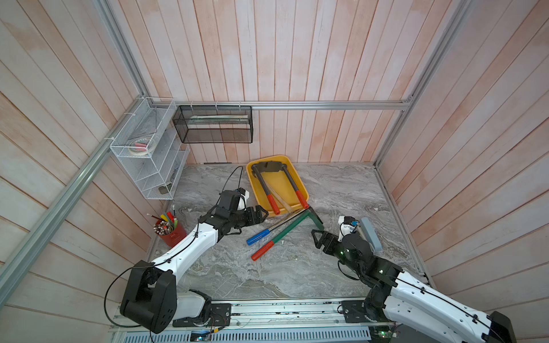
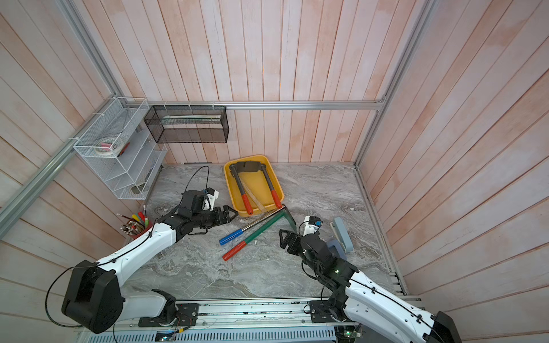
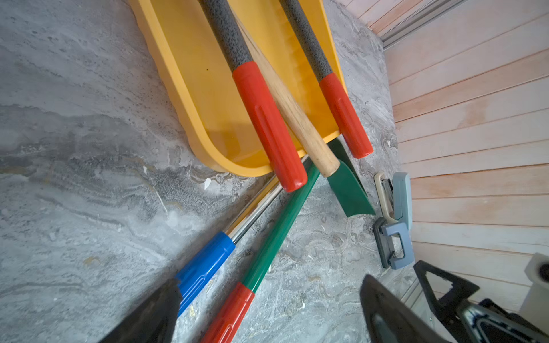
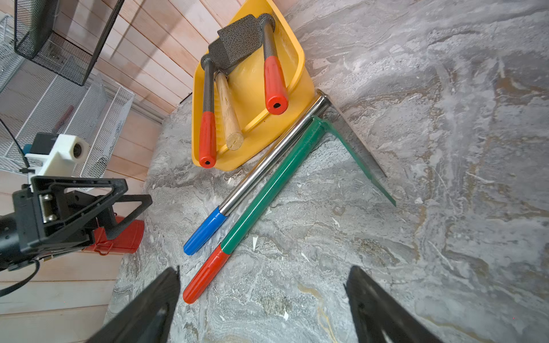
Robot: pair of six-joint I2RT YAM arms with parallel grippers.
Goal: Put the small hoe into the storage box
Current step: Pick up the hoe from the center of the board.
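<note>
1. Lying flat on the marble tabletop, outside the storage box: a green hoe with a red grip and a chrome hoe with a blue grip, side by side and near-parallel. Cannot tell which of the two counts as the small one.
2. In both top views, grips toward 7 o'clock and blade ends toward 1 o'clock, just beside the box's near rim. Green blade turned off toward 5 o'clock.
3. At 12 o'clock from the pair, up against the back wall: the yellow box, holding two grey hoes with red grips and a wooden handle between them. Grip ends overhanging the near rim.
4. At 9 o'clock of the hoe shafts, just beside the box's near corner: left gripper, pointing toward 3 o'clock. Jaws spread wide, nothing gripped.
5. At 6 o'clock of the green blade: right gripper, pointing toward 10 o'clock. Jaws likewise wide apart and empty.
6. Farther out — grey-blue stapler at 3 o'clock of the right gripper, red pencil tin at 8 o'clock of the left gripper, white wire rack at 10 o'clock on the side wall, black mesh basket at 11 o'clock on the back wall.
</note>
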